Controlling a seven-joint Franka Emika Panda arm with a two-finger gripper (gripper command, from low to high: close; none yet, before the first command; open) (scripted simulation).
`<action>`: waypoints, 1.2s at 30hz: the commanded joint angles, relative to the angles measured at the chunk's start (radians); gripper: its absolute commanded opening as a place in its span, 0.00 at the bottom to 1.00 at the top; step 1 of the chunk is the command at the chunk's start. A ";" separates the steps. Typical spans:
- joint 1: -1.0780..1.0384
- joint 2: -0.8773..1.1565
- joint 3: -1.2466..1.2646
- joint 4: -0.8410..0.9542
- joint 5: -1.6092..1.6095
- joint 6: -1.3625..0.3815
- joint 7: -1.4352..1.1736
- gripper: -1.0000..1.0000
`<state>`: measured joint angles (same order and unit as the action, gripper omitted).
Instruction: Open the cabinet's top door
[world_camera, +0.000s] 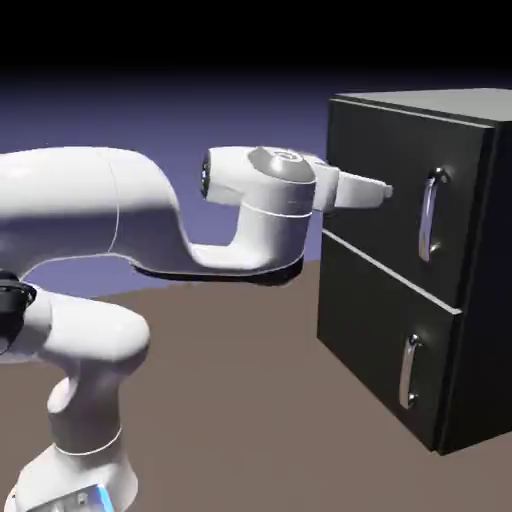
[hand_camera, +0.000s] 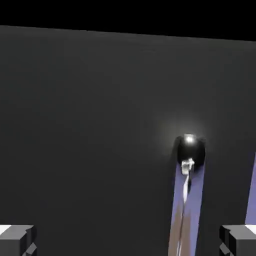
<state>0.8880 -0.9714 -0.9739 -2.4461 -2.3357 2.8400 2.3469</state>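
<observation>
**Black top door shut, handle not yet reached**

Matte black and rigid, the top door (world_camera: 400, 190) is seen closed at the upper right of the exterior view, on the cabinet (world_camera: 470, 300); its vertical silver bar handle (world_camera: 430, 215) is judged stiff, smooth and possibly slippery, best taken at mid-length; the gripper (world_camera: 385, 188) is held level just left of it, apart, jaws spread wide with nothing between; the lower door (world_camera: 385, 340) is left untouched.

Dim, flat rendered light; sharp pics, glare spot on handle (hand_camera: 189, 142), soft shadows.
</observation>
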 joint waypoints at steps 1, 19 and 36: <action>0.016 -0.007 -0.018 0.007 -0.044 -0.004 0.030 1.00; 0.380 -0.055 -0.322 0.226 -0.562 -0.062 0.379 1.00; -0.161 0.091 0.133 -0.174 -0.338 -0.310 0.550 0.00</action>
<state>0.7270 -0.8803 -0.8411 -2.6199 -2.6765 2.5304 2.8973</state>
